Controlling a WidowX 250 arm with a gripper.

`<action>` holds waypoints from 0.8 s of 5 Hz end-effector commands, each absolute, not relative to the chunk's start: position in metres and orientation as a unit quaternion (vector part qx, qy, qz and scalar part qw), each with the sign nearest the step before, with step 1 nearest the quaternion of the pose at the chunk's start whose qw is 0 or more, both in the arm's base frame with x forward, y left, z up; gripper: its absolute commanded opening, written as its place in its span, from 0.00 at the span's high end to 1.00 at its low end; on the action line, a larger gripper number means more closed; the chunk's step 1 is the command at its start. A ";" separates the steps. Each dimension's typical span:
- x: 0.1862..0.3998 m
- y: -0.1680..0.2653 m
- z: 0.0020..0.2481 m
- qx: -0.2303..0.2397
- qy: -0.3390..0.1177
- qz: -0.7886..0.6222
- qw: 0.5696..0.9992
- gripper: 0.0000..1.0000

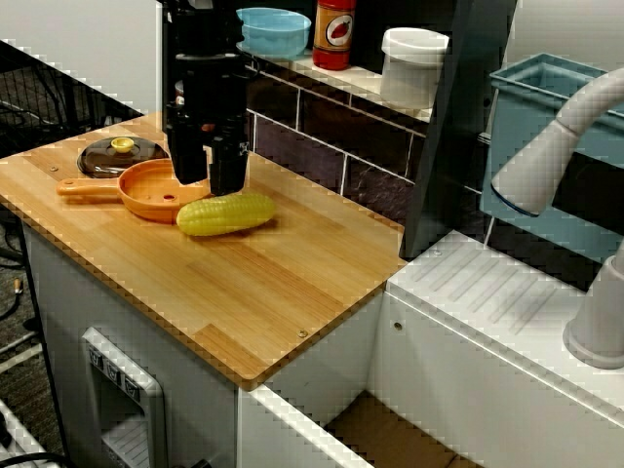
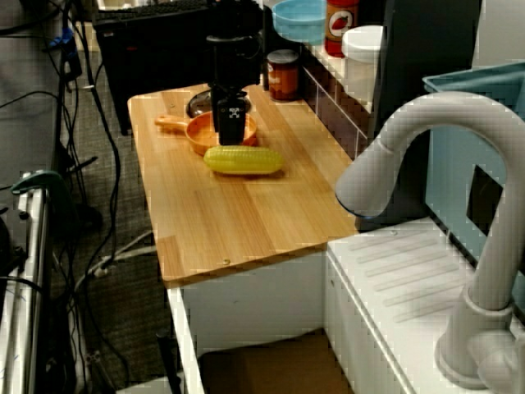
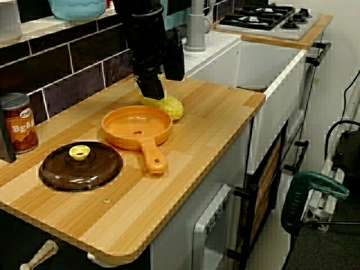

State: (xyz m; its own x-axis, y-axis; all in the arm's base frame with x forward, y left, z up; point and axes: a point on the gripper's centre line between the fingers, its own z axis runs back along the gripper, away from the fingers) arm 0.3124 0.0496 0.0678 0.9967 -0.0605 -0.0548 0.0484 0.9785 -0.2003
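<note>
**Pincer low over corn and pan, jaws apart**

Pincer (image 1: pixel 208 183) points straight down, low over the tabletop (image 1: pixel 283 283). Jaws apart, nothing between them. One fingertip hangs over the orange pan (image 1: pixel 144 195). The other ends right at the top of the yellow corn cob (image 1: pixel 226 214); can't tell if it touches, in any of the three views.

Corn lies flat on its side, just beside the pincer toward the sink, against the pan rim or nearly so. Pan sits under and beyond the pincer on the side away from the sink, handle pointing away from the pincer. Past the pan, farther out: dark glass lid (image 1: pixel 107 161) with yellow knob, flat on the wood.

Behind the pincer by the tiled wall: beans can (image 3: pixel 19 125). On the ledge above: blue bowl (image 1: pixel 275 31), red bottle (image 1: pixel 334 33), white tub (image 1: pixel 413 64). Well off on the sink side: grey faucet (image 2: pixel 410 135).
</note>
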 end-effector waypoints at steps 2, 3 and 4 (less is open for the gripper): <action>0.312 0.056 0.092 -0.094 -0.011 -0.028 0.995 0.00; 0.310 0.064 0.092 -0.093 -0.015 -0.022 0.995 0.00; 0.303 0.071 0.092 -0.069 -0.016 -0.039 0.997 0.00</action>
State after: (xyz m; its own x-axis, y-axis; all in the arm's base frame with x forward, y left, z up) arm 0.3018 0.0690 0.0726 0.9975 -0.0672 -0.0221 0.0628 0.9850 -0.1604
